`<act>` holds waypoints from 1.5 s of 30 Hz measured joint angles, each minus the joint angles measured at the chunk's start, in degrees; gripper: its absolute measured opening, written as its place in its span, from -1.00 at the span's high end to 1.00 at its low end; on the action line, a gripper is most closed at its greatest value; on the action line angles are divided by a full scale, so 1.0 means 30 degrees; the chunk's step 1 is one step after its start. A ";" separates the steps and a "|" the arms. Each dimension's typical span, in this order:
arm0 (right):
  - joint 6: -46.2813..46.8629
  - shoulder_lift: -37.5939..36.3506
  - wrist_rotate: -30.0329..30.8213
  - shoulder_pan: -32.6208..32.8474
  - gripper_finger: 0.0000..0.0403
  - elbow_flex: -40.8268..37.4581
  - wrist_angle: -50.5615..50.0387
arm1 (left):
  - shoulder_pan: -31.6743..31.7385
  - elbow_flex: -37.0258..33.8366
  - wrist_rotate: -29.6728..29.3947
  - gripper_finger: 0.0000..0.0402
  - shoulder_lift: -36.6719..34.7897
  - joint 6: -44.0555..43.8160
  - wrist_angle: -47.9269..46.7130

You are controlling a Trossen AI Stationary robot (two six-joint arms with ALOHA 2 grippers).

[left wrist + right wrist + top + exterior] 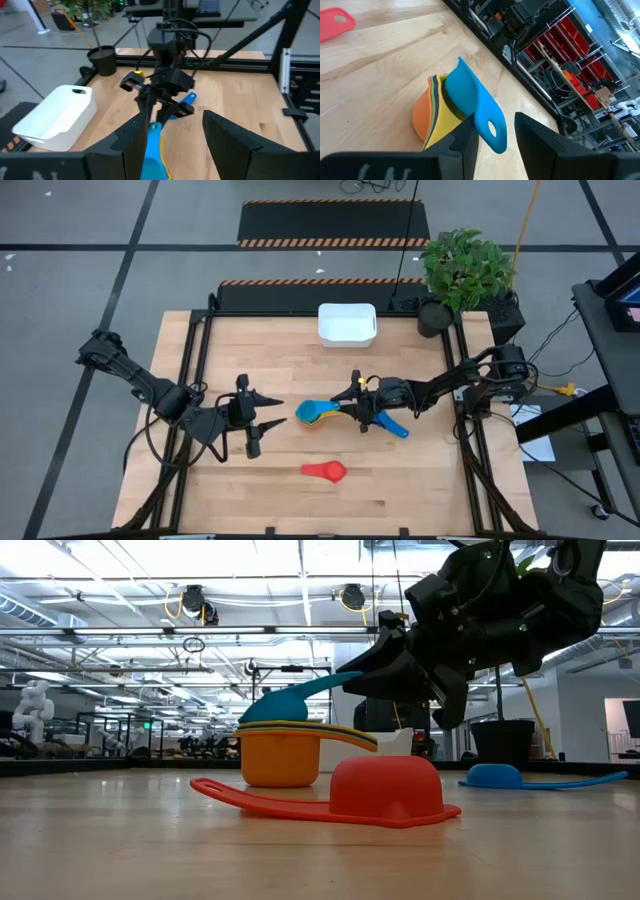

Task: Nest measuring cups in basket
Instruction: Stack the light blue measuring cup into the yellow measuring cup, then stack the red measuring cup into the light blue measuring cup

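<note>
High view first: the pale wooden table [400, 490] fills the middle, with the small white rectangular plastic basket [347, 323] at its far edge, holding nothing that shows. Off the table's far right corner stands a leafy green plant in a black pot [462, 275].

Down to the arms now. The left gripper [272, 415] hangs high over the table's left half, fingers spread apart and nothing between them, pointing at the stack. The right gripper [496, 131] is right on the action at table centre: its two dark fingers stand a little apart on either side of the light blue cup's flat handle, and whether they actually press it cannot be told.

That stack of nested plastic measuring cups [318, 413] sits mid-table, well apart from the basket: an orange cup [280, 758] at the bottom, yellow and green rims layered above, the light blue cup [466, 94] tilted on top with its handle raised.

A dark blue measuring cup [392, 425] lies upside down just right of the stack, under the right arm. Nearer the front edge, the red measuring cup [326, 470] also lies upside down, alone.
</note>
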 joint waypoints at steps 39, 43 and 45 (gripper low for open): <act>0.8332 -0.7060 -0.0856 0.1155 0.40 -0.0007 -0.8750 | -0.0736 -0.0029 0.1492 0.05 0.2049 0.0859 0.0971; 1.0127 -0.7953 0.0488 0.2046 0.40 0.0000 -0.9328 | -0.0977 -0.0029 0.2277 0.05 0.3750 0.4161 0.3639; 1.0815 -0.8392 0.1137 0.2610 0.40 -0.0007 -1.0173 | -0.1075 -0.0029 0.2624 0.05 0.4511 0.5732 0.5067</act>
